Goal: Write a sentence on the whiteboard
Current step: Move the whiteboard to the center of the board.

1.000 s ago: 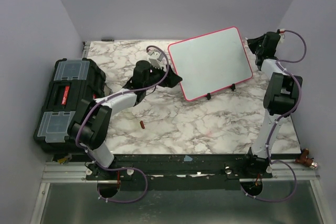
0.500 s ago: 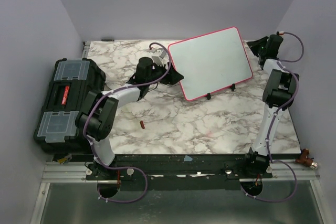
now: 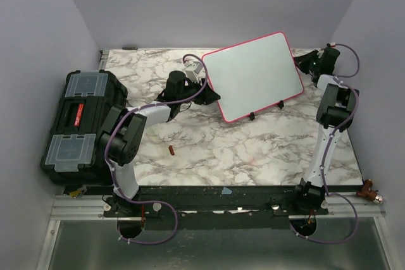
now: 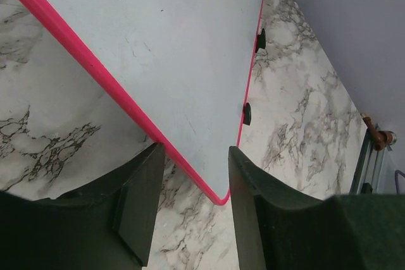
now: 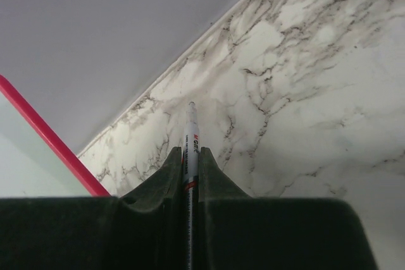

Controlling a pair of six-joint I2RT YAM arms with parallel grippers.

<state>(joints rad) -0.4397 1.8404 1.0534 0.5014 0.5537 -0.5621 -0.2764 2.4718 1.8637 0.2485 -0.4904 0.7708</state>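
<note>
The whiteboard (image 3: 253, 74), glossy white with a pink-red rim, stands tilted on small black feet at the back of the marble table; no lettering shows on it, so the sentence is not in view. My left gripper (image 3: 212, 96) is open at the board's lower left corner. In the left wrist view the board's rim (image 4: 95, 74) and rounded corner lie between my open left gripper (image 4: 195, 150), with a gap on each side. My right gripper (image 3: 305, 62) is beside the board's upper right corner, shut (image 5: 190, 150) on a white marker (image 5: 191, 124) pointing at the back wall.
A black toolbox (image 3: 79, 121) stands at the table's left edge. A small red-brown piece (image 3: 171, 150) lies on the marble in front of the left arm. The board's black feet (image 3: 251, 116) rest on the table. Walls close in at the back and on the right.
My left gripper has dropped a little at the board's lower left corner. My right gripper has come down towards the table. The board has not moved.
</note>
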